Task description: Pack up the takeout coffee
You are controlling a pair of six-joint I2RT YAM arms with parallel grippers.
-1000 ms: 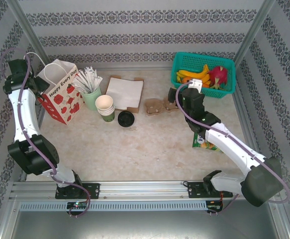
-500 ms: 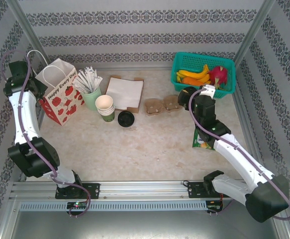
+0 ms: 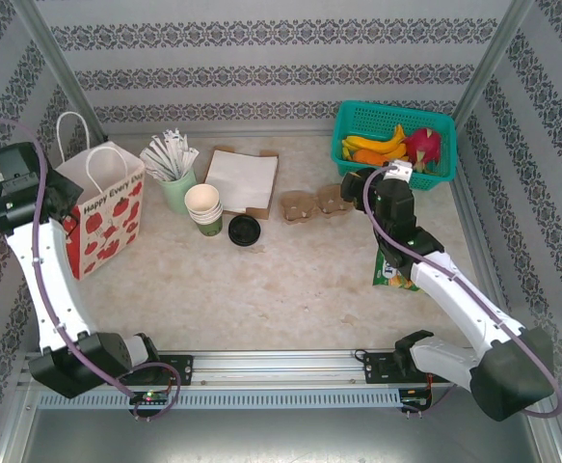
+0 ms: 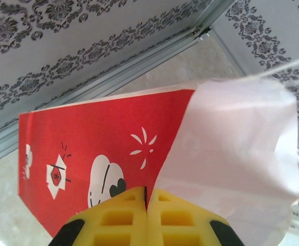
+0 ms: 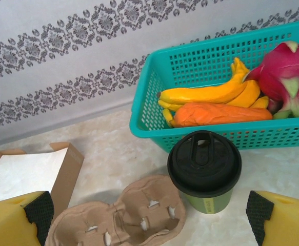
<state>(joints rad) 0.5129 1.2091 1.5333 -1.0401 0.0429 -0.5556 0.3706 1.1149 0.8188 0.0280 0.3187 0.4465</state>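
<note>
Checking your cell: tabletop (image 3: 290, 289) is pale beige, marble-look. Walls (image 3: 261, 58) on three sides are white w/ grey ornamental bands, and alu. posts (image 3: 488, 63) stand at the rear corners.

L gripper (image 4: 146, 197): jaws pinched together on the top edge of the paper bag (image 3: 102, 217), far left of table; the bag leans.

R gripper (image 5: 148, 218): jaws spread wide, holding nothing, near the lidded cup (image 5: 204, 169). That cup stands upright, just in front of the teal basket (image 5: 149, 102) of fruit and beside the cardboard carrier (image 5: 121, 218).

Stack of open cups (image 3: 203, 205) sits centre-left, w/ a loose lid (image 3: 245, 230) just right of it. Pale green cup of sticks (image 3: 176, 188) is behind the stack.
</note>
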